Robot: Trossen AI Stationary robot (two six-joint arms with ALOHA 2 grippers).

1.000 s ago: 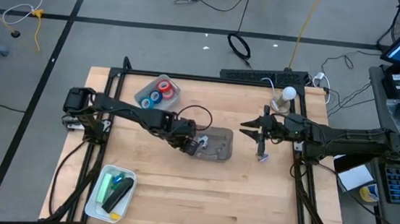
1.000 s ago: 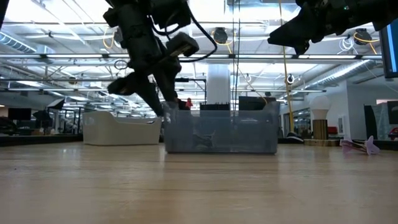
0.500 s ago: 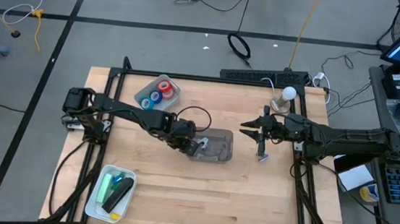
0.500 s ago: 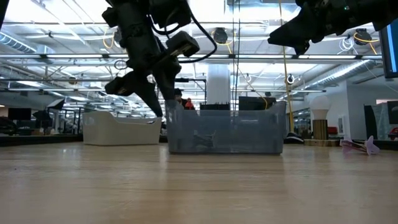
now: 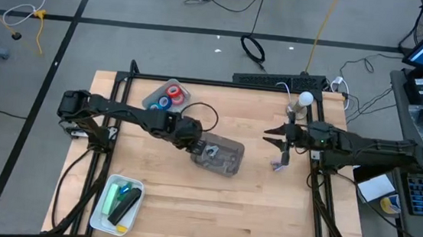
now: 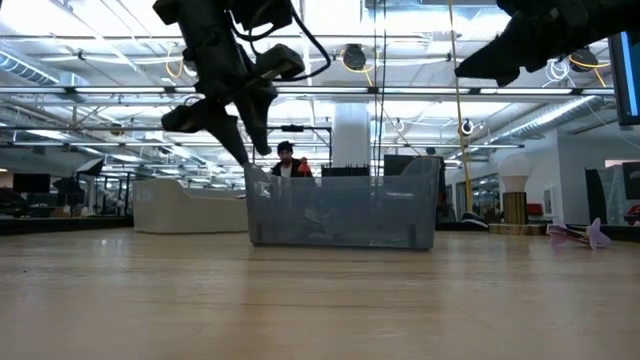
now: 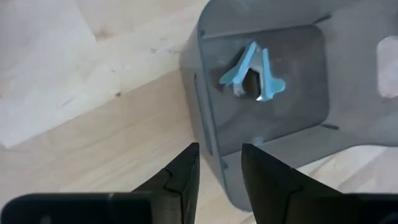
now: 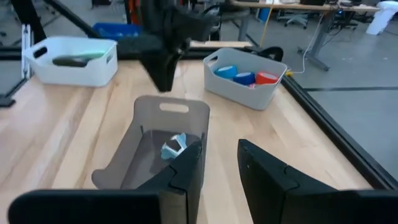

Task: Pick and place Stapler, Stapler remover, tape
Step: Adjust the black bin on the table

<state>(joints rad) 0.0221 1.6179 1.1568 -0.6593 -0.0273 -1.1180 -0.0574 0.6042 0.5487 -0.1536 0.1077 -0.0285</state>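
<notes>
A grey see-through bin (image 5: 222,157) stands mid-table with a blue staple remover (image 7: 252,74) lying on its floor. My left gripper (image 5: 197,146) is part open just above the bin's left end wall. My right gripper (image 5: 267,136) hangs open above the table to the bin's right, touching nothing. Blue and red tape rolls (image 5: 167,98) lie in a white bin (image 8: 217,62) at the far left. A black stapler (image 5: 128,205) and a green one lie in another white bin (image 5: 103,215) at the near left. My left gripper hovers over the rim of the grey bin's left end wall, its fingers parted and holding nothing. The fingers slant down from the table's left. The bin is flat on the table.
A purple staple remover (image 5: 278,166) lies on the table below my right arm. A white bulb-shaped object (image 5: 303,102) stands at the far right corner. A black frame (image 5: 222,83) edges the table. Bare wood lies along the near side.
My left gripper has risen and drawn toward the table's left, holding nothing. The grey bin has slid left with it and turned about, staying flat on the table. My right gripper has pulled back toward the right edge.
</notes>
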